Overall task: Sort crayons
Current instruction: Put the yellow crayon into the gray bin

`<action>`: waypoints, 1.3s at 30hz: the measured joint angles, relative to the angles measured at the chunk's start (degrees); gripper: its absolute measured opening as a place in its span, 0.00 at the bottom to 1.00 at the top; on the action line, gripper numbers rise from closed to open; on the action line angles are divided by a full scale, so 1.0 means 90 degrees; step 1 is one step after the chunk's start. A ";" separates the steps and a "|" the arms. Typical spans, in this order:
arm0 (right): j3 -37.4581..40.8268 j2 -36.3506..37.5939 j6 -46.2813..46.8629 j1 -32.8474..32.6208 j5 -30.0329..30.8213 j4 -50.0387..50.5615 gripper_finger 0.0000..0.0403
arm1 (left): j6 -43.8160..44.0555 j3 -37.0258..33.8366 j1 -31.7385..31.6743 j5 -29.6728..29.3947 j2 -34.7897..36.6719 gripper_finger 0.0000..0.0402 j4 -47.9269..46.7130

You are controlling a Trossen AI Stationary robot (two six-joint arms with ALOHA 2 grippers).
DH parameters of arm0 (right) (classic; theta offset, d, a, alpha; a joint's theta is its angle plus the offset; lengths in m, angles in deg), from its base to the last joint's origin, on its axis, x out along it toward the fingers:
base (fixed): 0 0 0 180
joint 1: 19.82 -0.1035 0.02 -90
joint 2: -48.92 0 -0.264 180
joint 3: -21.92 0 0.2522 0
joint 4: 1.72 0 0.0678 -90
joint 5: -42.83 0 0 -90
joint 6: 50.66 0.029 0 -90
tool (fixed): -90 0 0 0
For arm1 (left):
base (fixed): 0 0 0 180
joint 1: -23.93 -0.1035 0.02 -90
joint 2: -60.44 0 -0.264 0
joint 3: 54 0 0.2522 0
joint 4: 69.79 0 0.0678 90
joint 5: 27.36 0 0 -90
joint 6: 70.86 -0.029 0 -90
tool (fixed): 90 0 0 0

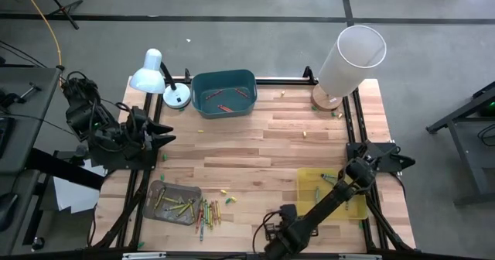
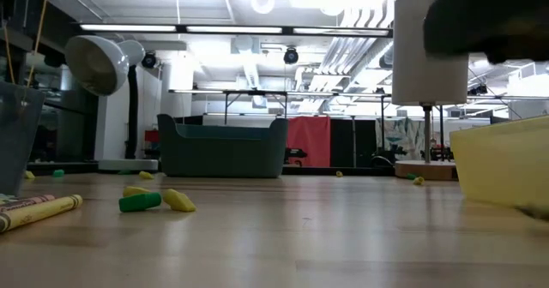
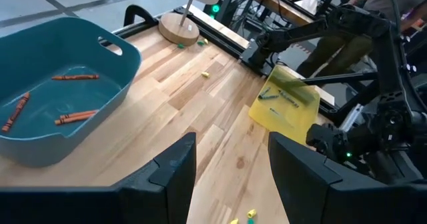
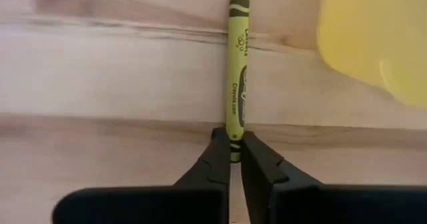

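Right pincer (image 4: 235,159): pressed together on the end of a yellow-green crayon (image 4: 237,71) at the desk's (image 1: 278,148) 6 o'clock edge, beside the yellow tray (image 1: 309,184).
Left pincer (image 3: 230,167): spread, hovering at the 9 o'clock side.
Crayons: red ones in the teal bin (image 1: 203,86) at 12 o'clock; a mixed pile (image 1: 207,212) by the grey tray (image 1: 155,192) at 7 o'clock.
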 joint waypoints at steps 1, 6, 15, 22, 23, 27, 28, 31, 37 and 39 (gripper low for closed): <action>-0.0112 0.0013 -0.0101 -0.0034 0.0242 -0.0048 0.01 | 0.0004 0.0000 0.0000 0.0037 0.0035 0.43 -0.0002; -0.0634 0.0665 -0.0990 -0.0116 0.1812 -0.0074 0.01 | -0.0035 0.0000 0.0000 -0.0011 0.0245 0.43 0.0000; -0.1020 0.1671 -0.2297 -0.0121 0.3536 0.0950 0.01 | -0.0168 0.0000 0.0000 -0.0272 0.0484 0.43 0.0000; -0.0939 0.2394 -0.2329 -0.0113 0.3638 0.2328 0.00 | -0.0153 0.0000 -0.0001 -0.0323 0.0484 0.43 0.0002; -0.0872 0.2473 -0.2462 -0.0095 0.3666 0.2322 0.01 | -0.0151 0.0000 -0.0002 -0.0333 0.0484 0.43 0.0005; -0.0443 0.2964 -0.3139 0.0077 0.3652 0.1964 0.00 | -0.0177 0.0000 0.0000 -0.0397 0.0437 0.43 0.0259; -0.0274 0.3104 -0.3380 0.0139 0.3579 0.1784 0.00 | -0.0234 0.0000 -0.0002 -0.0402 0.0414 0.43 0.0360; 0.0612 0.3538 -0.4304 0.0372 0.3043 0.0745 0.00 | -0.0506 0.0000 -0.0002 -0.0420 0.0367 0.43 0.0683; 0.3632 0.4808 -0.6330 0.1154 0.1807 -0.2907 0.00 | -0.0728 0.0000 -0.0002 -0.0491 0.0126 0.43 0.1552; 0.4618 0.5174 -0.6945 0.1516 0.1437 -0.4092 0.00 | -0.0724 0.0000 -0.0001 -0.0691 -0.0036 0.43 0.1819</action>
